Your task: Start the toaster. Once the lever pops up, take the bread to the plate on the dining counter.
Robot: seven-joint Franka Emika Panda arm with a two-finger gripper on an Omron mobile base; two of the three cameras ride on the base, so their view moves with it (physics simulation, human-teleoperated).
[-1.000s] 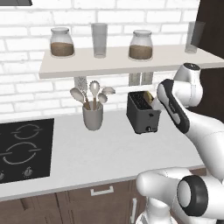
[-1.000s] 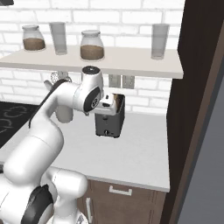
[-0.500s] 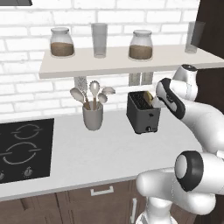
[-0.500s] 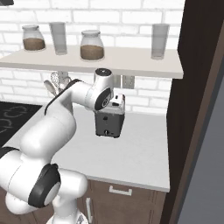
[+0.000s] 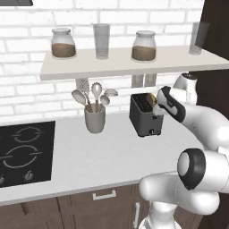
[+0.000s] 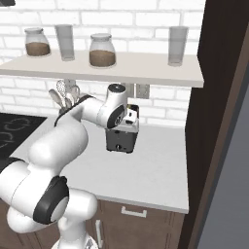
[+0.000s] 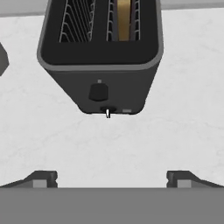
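Hand view looks down on toaster (image 7: 100, 57); bread (image 7: 124, 19) stands in one slot, light, crumbly, best pinched by its top edge. Gripper (image 7: 111, 178) jaws spread wide, empty.

Dark grey toaster (image 7: 99, 65), tan-brown bread (image 7: 124, 19)

Shelf (image 5: 134, 62) overhangs toaster (image 5: 144, 115); utensil cup (image 5: 95, 120) well left; bare counter (image 5: 107, 156) in front.

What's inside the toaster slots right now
In the toaster, one slot holds the bread, standing on edge; the other shows bare wire guides. The slice's lower part is hidden down in the slot.
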